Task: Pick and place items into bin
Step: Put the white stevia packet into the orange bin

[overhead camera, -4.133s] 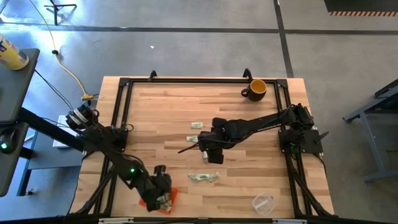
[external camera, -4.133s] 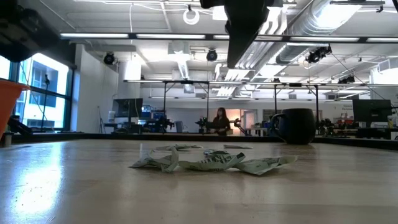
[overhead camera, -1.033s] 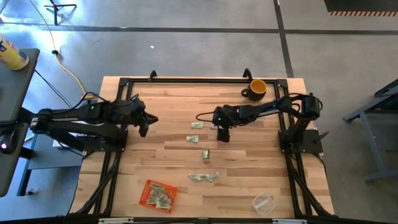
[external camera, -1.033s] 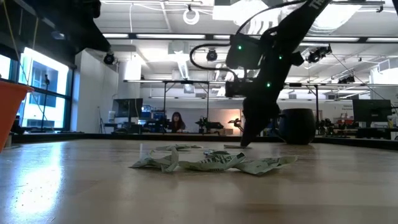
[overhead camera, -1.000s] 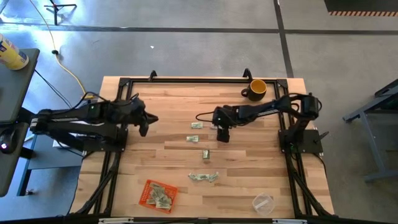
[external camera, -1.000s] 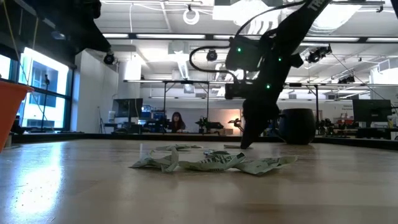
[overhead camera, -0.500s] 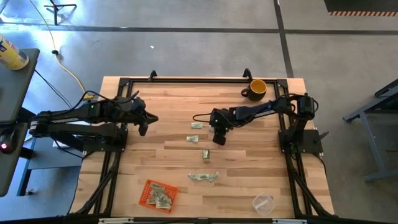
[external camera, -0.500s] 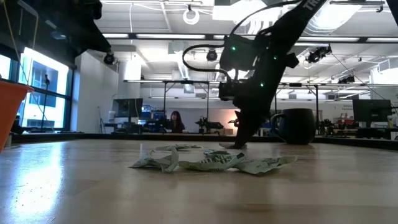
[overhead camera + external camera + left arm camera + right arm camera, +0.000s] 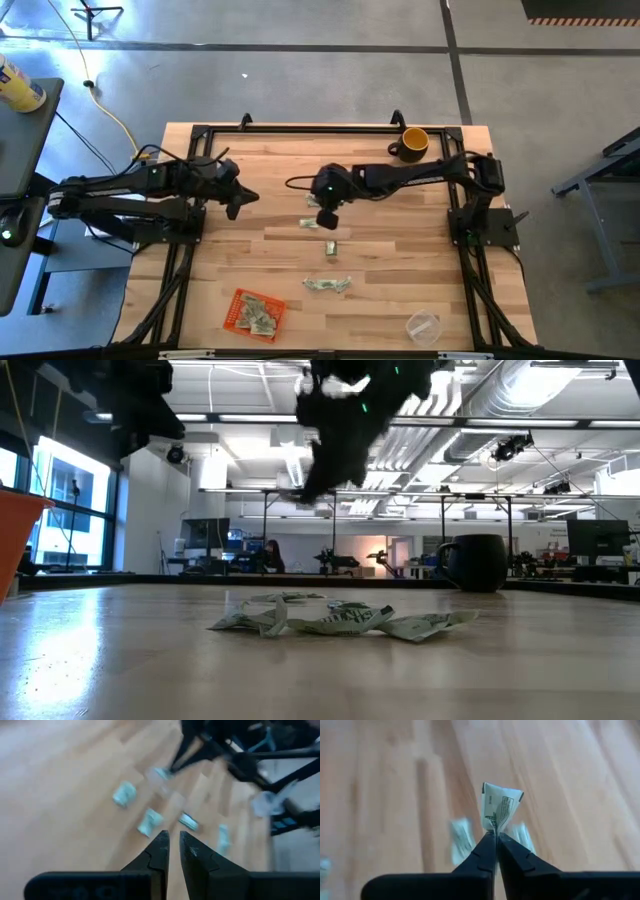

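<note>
My right gripper is pinched tight on one note, a folded green-and-white piece standing up from the fingertips. In the high view that gripper hangs above the table, well on the bin's far side and toward the mug. From there outward, a loose note lies just beside it on the wood, another a little nearer the bin, and a crumpled cluster closer still, between the bin and the cup. The bin sits at the table's near edge and already holds several notes. The mug is at the far edge, well apart from the bin. My left gripper waits on the bin's far side with its fingers nearly together, a thin gap between them and nothing in it.
</note>
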`<action>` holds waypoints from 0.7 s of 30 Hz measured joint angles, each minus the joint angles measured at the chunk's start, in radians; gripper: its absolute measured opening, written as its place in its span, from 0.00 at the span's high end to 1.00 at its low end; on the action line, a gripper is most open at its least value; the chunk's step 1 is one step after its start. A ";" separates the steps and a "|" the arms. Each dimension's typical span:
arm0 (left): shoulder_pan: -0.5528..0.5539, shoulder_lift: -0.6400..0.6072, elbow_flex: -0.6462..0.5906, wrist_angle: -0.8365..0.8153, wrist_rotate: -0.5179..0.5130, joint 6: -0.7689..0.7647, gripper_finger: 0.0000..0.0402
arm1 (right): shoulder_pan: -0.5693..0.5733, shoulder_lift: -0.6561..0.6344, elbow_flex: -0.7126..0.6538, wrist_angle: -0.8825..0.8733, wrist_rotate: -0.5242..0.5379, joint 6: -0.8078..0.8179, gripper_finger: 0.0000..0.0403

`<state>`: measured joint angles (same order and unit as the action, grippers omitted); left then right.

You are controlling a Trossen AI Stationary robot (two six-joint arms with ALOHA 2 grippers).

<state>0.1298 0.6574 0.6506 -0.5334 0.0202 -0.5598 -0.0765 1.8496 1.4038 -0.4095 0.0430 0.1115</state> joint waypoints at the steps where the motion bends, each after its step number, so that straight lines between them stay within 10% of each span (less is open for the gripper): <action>1: -0.013 0.009 0.000 0.026 -0.033 0.055 0.80 | 0.010 0.000 0.032 -0.011 0.000 -0.015 0.99; 12: -0.154 0.268 0.003 0.319 -0.195 0.748 0.58 | 0.073 -0.002 0.185 -0.159 -0.027 -0.013 0.99; 21: -0.184 0.420 0.005 0.530 -0.250 1.008 0.43 | 0.086 -0.002 0.184 -0.210 -0.102 0.044 0.99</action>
<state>-0.0544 1.0772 0.6559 -0.0033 -0.2299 0.4485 0.0097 1.8473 1.5879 -0.6193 -0.0592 0.1556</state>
